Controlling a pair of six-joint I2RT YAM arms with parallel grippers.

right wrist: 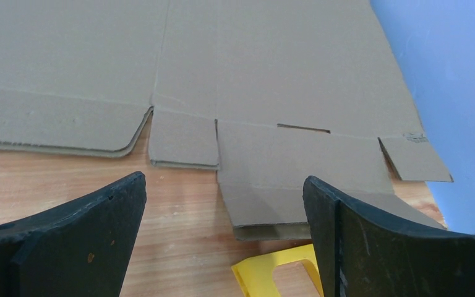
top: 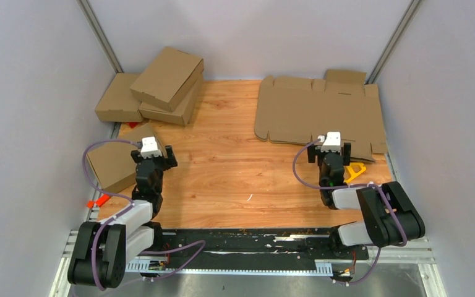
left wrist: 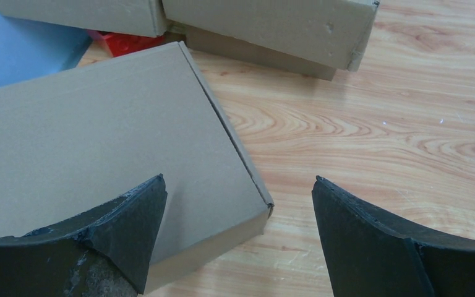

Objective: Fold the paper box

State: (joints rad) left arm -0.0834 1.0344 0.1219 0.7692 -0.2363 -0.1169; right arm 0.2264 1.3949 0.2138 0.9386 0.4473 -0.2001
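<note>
Jaws are spread wide, empty, on left gripper (top: 154, 158) and right gripper (top: 329, 152). The box (top: 315, 111) lies flat beyond the right one; judged light yet stiff, best pinched at a near flap (right wrist: 183, 141).

A wood-grain counter (top: 235, 179) carries a pile of closed brown boxes (top: 167, 77) at its far left corner. A yellow plastic piece (top: 355, 170) lies near the counter's right edge, a red piece (left wrist: 124, 42) by its left edge, and an orange clip (top: 98, 201) at its near left corner.
</note>
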